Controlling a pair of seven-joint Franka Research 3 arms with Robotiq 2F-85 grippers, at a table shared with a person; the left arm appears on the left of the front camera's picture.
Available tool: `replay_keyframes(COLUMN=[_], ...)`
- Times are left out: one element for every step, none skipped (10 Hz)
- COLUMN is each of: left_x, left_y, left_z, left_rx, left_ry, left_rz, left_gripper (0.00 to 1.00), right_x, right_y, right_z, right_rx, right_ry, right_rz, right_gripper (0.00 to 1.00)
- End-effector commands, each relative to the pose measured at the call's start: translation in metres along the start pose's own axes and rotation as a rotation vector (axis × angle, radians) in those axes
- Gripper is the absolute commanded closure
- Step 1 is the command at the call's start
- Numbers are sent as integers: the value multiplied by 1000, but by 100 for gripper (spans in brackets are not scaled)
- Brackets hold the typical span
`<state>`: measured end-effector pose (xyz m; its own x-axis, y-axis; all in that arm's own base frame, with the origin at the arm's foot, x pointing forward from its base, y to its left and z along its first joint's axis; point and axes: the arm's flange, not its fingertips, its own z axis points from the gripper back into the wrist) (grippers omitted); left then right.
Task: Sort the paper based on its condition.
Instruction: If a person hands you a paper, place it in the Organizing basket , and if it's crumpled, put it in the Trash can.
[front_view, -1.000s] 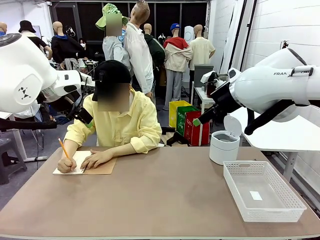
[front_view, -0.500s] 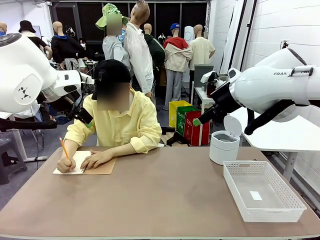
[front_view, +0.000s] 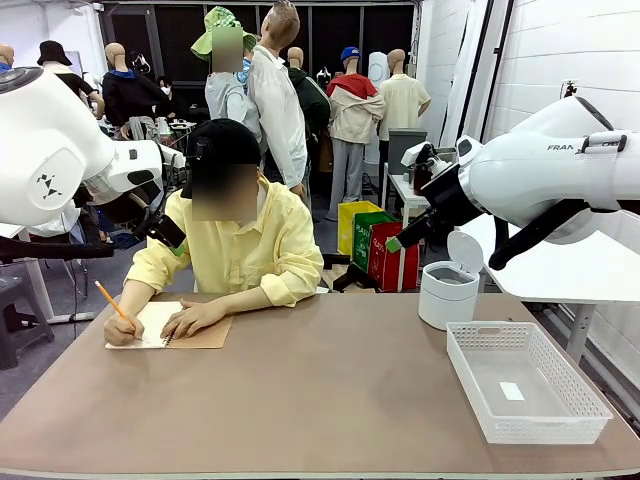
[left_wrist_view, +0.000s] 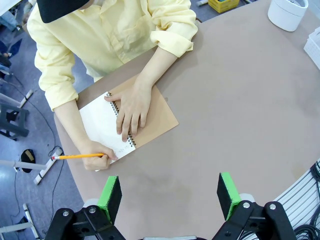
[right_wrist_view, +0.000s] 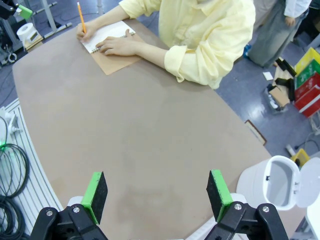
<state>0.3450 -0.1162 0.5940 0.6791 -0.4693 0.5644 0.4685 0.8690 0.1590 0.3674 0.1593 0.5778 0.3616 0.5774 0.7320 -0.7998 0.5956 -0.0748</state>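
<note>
No loose paper is in view. A person at the table's far left holds a spiral notebook (front_view: 150, 331) open on its tan cover, one hand flat on the tan cover, the other holding an orange pencil (left_wrist_view: 77, 156) at the page's edge. My left gripper (left_wrist_view: 170, 192) hangs open high above the table, on my side of the notebook, with nothing between its green pads. My right gripper (right_wrist_view: 156, 195) is also open and empty, high over the table's right part. In the front view the left gripper (front_view: 165, 228) and the right gripper (front_view: 410, 232) both stay raised off the table.
A white slotted basket (front_view: 465, 375) stands at the front right with a small white slip on its floor. Behind it a white lidded bin (front_view: 445, 295) stands with its lid up. The brown table (front_view: 320, 400) is bare in the middle.
The person's pencil hand has slid left to the page's edge and the pencil now leans further over. Neither arm has moved.
</note>
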Motion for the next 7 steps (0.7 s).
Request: replay_keyframes(left_x=[0,0,0,0,0,0,0], left_y=[0,0,0,0,0,0,0], left_z=[0,0,0,0,0,0,0], left_rx=[-4,-4,-4,-4,-4,-4,-4], left_ry=[6,6,6,6,6,6,6], left_rz=[0,0,0,0,0,0,0], left_gripper=[0,0,0,0,0,0,0], right_x=[-1,-1,-1,-1,-1,-1,-1], right_y=[1,1,1,1,1,1,1], right_z=[-1,-1,-1,-1,-1,-1,-1], right_rx=[4,4,4,4,4,4,4], right_ry=[4,4,4,4,4,4,4], right_rz=[1,1,1,1,1,1,1], right_gripper=[0,0,0,0,0,0,0])
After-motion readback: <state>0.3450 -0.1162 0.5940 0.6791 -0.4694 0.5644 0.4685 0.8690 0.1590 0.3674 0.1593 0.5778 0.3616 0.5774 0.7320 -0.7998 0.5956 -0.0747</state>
